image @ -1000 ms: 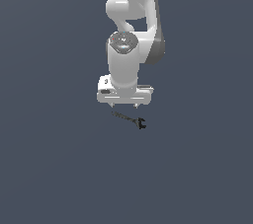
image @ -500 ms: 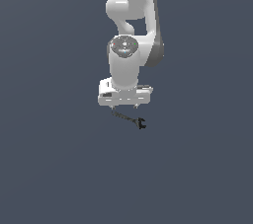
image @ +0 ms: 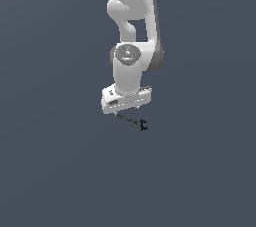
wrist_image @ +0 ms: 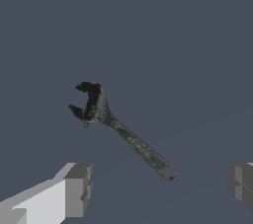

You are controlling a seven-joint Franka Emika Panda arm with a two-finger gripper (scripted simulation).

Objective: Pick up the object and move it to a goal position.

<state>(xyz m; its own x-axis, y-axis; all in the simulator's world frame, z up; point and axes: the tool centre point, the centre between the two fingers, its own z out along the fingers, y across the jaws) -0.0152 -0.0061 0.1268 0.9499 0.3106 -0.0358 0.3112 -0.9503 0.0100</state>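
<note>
One small dark wrench (wrist_image: 118, 129) lies flat on the plain grey-blue floor (image: 60, 171), untouched. The gripper (wrist_image: 158, 191) hangs just above the wrench with its fingers (wrist_image: 76, 188) spread wide and nothing between them; the wrench's shaft end with the small hole sits between the two fingertips, while the forked head points away beyond them. In the exterior view the wrench (image: 134, 121) shows just below the white gripper (image: 126, 110), its forked end toward the exterior view's right. Bare floor surrounds the wrench on every side.
</note>
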